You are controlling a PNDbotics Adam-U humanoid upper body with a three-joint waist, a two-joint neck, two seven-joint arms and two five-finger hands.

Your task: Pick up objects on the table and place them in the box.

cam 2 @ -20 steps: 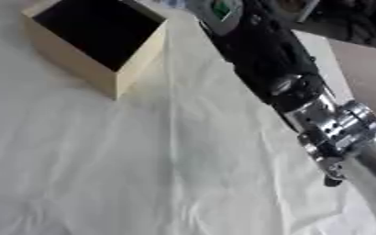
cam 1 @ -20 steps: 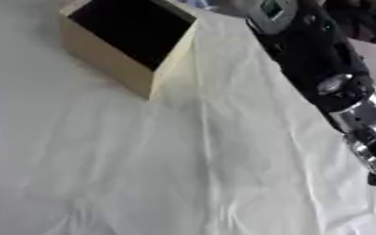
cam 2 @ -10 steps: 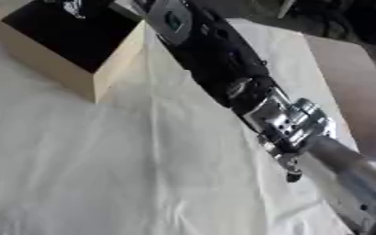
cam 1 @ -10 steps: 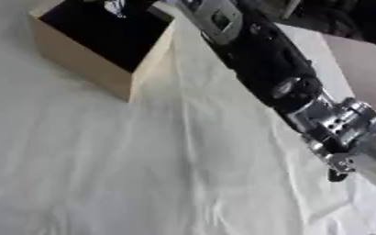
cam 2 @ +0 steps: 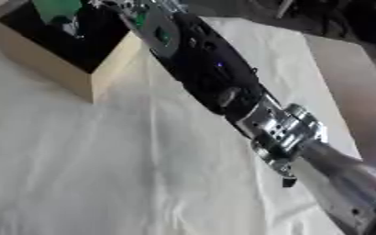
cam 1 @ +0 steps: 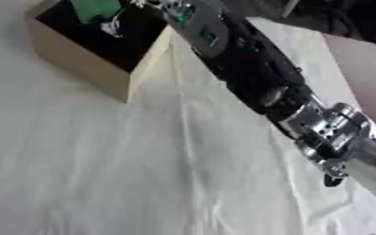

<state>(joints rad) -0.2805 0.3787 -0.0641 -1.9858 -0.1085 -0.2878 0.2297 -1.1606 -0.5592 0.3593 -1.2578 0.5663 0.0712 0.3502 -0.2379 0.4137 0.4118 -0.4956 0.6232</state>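
A tan cardboard box [cam 1: 85,69] with a dark inside stands at the upper left on the white cloth. My right arm [cam 1: 251,69] reaches in from the lower right, diagonally across the table to the box. My right hand [cam 1: 113,26] is over the box opening at the top edge, with silver fingers curled by a green object [cam 1: 95,8]. The green object hangs inside the box's outline, above its dark interior. Most of the palm is cut off by the top edge. My left hand shows in no view.
A creased white cloth [cam 1: 103,174] covers the table. A strip of bare brown tabletop [cam 2: 344,82] shows at the right, with dark shapes beyond it at the far edge.
The view has tilted and shifted, so the box sits differently in the picture. My right arm has stretched farther toward the box, and the hand with the green object now shows over the opening.
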